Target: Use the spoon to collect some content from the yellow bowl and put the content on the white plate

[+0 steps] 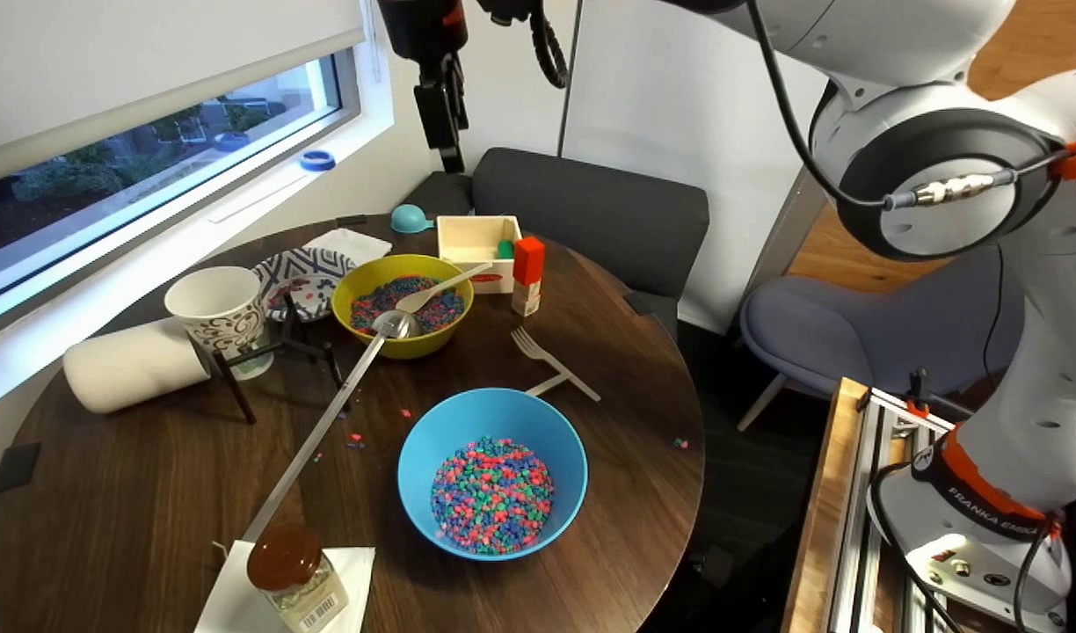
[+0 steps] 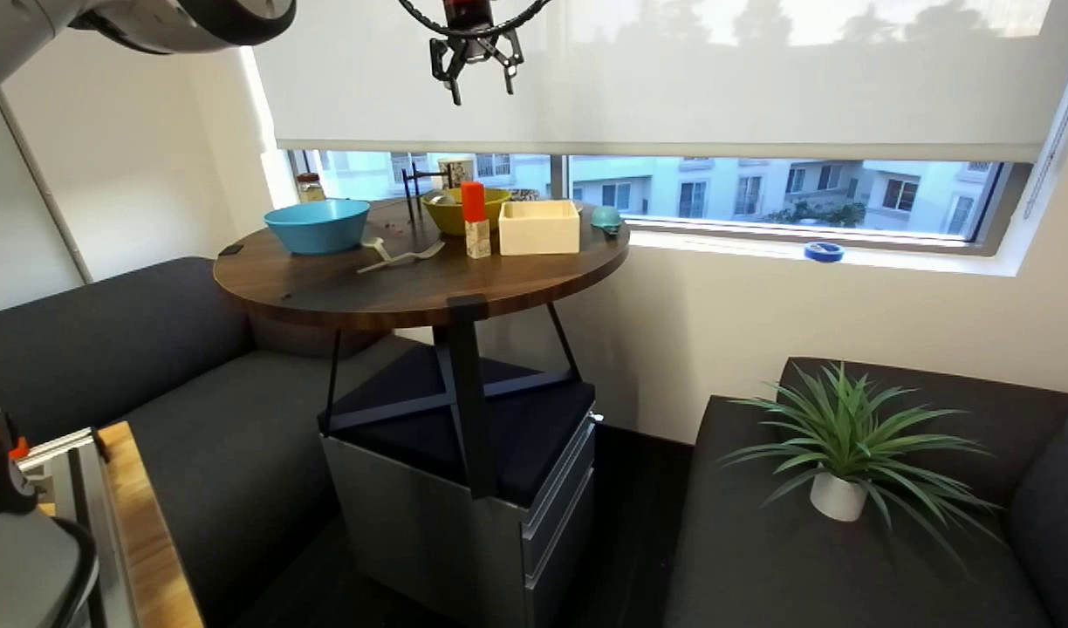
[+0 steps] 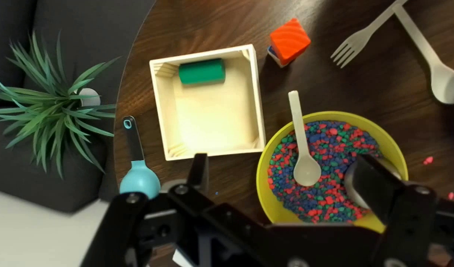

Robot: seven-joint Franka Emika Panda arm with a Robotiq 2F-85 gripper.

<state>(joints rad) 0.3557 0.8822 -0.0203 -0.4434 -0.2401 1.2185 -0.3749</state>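
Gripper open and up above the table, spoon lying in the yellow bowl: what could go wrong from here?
The spoon lies close to the ladle head in the yellow bowl, so the gripper might disturb both. The black stand is near the white plate, so a loaded spoon could clip it. Beads may also drop on the way; a few loose pieces lie on the table.

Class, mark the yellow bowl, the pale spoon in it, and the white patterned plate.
Yellow bowl (image 3: 392, 154), wrist view: inner wall.
Pale spoon (image 3: 302, 139), wrist view: handle.
White plate (image 1: 302, 265), an exterior view: patterned rim.
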